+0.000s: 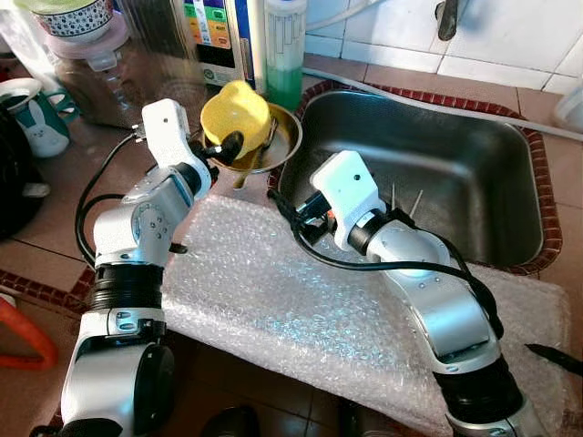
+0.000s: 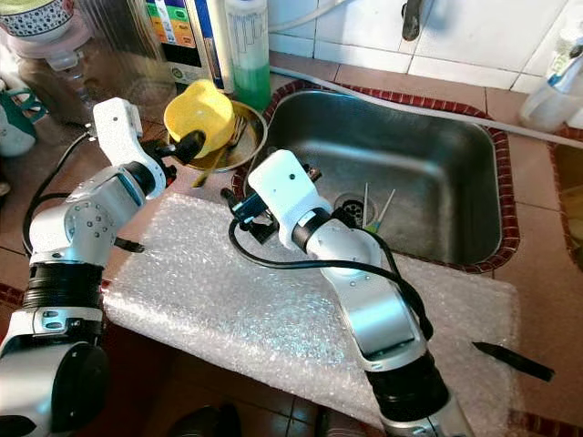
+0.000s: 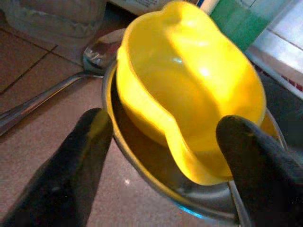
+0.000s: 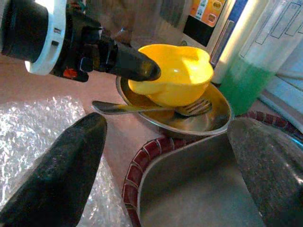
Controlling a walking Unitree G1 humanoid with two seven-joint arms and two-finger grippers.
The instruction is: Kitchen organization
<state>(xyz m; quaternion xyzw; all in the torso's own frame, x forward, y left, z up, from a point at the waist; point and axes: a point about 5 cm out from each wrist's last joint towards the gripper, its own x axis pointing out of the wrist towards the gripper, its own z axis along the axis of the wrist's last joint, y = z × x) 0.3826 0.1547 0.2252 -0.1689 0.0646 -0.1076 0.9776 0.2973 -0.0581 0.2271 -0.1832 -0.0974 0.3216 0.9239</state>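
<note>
Yellow bowl (image 1: 235, 114) sits tilted inside a steel bowl (image 1: 281, 141) on the counter, just beside the sink's (image 2: 428, 173) corner. Left gripper (image 1: 226, 146) is up at the yellow rim, and the left wrist view gives the detail: both fingers (image 3: 71, 175) spread wide, one either side of the rim, clamping nothing. Right wrist view adds a fork (image 4: 156, 109) lying across the steel bowl under the yellow one. Right gripper (image 4: 165, 161) hovers over the sink edge, fingers apart, nothing held. Around it all: a bubble-wrap sheet (image 1: 273, 291) beneath both arms, a green soap bottle (image 1: 284, 55) behind, utensils (image 2: 373, 208) by the drain, a spoon (image 3: 52, 87) on the tiles.
</note>
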